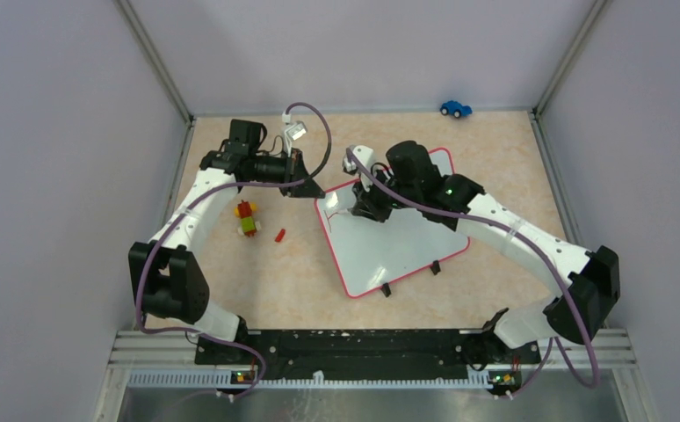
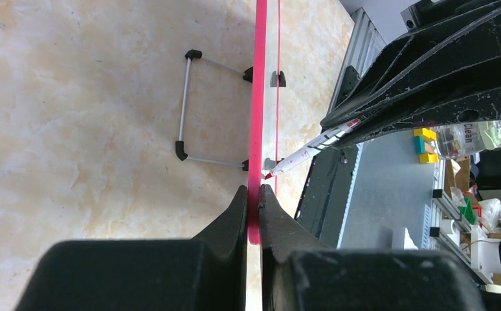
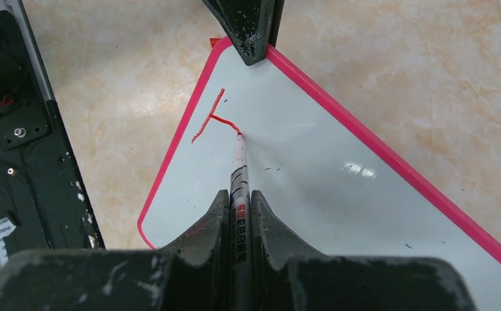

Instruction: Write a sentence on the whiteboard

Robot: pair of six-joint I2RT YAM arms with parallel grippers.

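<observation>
The whiteboard (image 1: 394,242) stands tilted on its black feet mid-table, with a white face and a pink frame. My left gripper (image 1: 306,186) is shut on its far left corner; the left wrist view shows the frame (image 2: 256,97) edge-on between the jaws of that gripper (image 2: 258,201). My right gripper (image 3: 238,194) is shut on a white marker (image 3: 238,172), also seen from the left wrist (image 2: 306,150). The marker's red tip touches the board (image 3: 325,194). Of the sentence, only two joined red strokes (image 3: 210,116) show near that corner.
A blue toy car (image 1: 455,108) sits by the back wall. A stack of toy bricks (image 1: 247,218) and a small red piece (image 1: 279,235) lie left of the board. The board's wire stand (image 2: 184,107) shows behind it. Walls close both sides.
</observation>
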